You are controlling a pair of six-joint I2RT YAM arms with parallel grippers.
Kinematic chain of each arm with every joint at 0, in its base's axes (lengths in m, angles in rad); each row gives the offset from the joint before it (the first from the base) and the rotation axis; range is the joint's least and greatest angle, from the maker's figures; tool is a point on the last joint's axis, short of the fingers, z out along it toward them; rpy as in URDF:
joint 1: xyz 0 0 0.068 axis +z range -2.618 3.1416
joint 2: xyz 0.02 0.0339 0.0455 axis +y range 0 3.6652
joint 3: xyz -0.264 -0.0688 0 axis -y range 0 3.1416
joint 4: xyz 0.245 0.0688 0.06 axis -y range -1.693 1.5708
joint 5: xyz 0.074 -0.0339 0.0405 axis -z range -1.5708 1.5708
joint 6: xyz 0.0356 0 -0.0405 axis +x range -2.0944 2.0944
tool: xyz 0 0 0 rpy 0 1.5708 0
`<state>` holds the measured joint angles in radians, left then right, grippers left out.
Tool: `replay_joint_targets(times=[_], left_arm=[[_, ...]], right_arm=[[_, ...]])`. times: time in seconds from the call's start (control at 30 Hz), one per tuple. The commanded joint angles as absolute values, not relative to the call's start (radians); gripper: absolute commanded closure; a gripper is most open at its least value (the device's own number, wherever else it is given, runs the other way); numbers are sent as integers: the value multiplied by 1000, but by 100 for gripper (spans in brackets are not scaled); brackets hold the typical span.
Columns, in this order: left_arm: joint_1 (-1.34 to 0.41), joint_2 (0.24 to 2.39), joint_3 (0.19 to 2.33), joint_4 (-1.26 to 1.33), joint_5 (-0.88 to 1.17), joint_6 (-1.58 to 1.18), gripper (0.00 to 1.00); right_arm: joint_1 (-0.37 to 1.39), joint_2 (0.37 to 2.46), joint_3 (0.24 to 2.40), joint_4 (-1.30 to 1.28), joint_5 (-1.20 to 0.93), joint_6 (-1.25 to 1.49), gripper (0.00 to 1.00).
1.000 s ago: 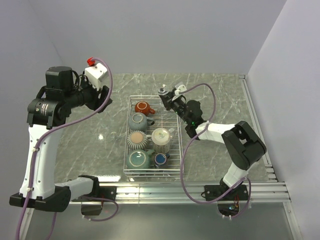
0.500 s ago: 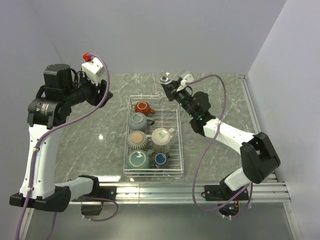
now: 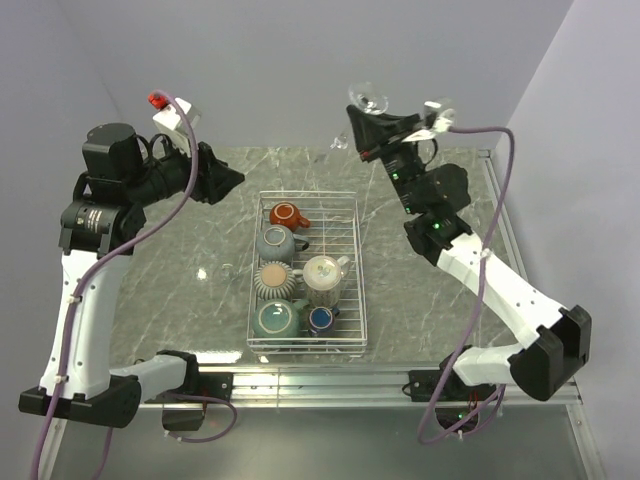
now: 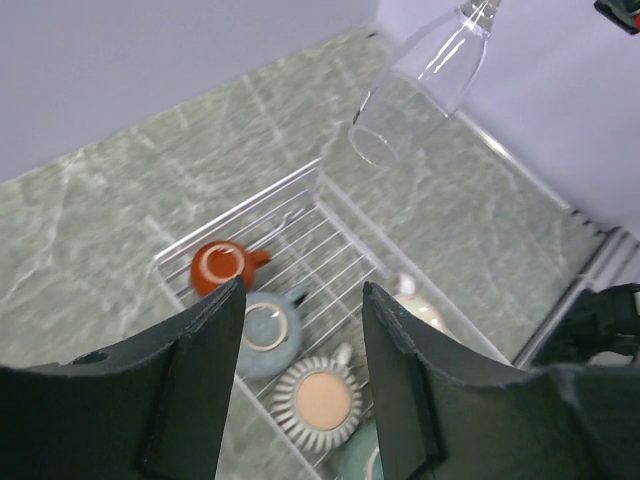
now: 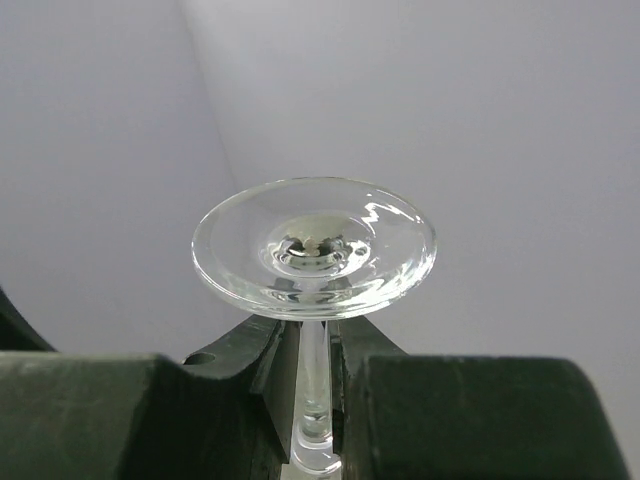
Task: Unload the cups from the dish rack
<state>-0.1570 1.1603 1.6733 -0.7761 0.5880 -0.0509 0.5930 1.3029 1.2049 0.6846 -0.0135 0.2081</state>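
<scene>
Clear stemmed glass [image 5: 314,245], inverted with its foot uppermost, is clamped by the stem in the right end effector [image 5: 314,350] and held high above the far end of the dish rack [image 3: 350,240]. The left end effector [image 4: 300,380] is empty, its fingers spread wide, aloft over the marble surface [image 3: 430,290] left of the rack. Four cups [image 3: 274,277] sit in the rack's left half.

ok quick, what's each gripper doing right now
Left gripper: open, holding nothing.
Right gripper: shut on the stem of a clear stemmed glass, held foot up.
</scene>
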Motion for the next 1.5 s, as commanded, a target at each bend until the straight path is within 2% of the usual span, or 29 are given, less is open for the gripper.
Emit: replay_joint_targets(times=[0.0,0.17,0.43,0.83,1.1,1.33,1.47], left_arm=[[-161,1132,1629,-600,722,-193,44],[-161,1123,1562,-439,814,-354,46],[-161,1137,1499,-174,935,-615,46],[-178,1131,1428,69,1002,-920,44],[-198,1135,1421,35,988,-945,46],[-198,1129,1457,-94,927,-825,47],[-201,1158,1444,-25,925,-914,46]], right_arm=[[591,1243,1253,804,150,463,100],[589,1221,1178,952,357,751,100],[606,1239,1161,1008,405,998,100],[701,1334,1196,1147,555,948,100],[749,1407,1227,1253,615,881,100],[747,1402,1210,1282,690,839,100],[749,1410,1213,1307,686,877,100]])
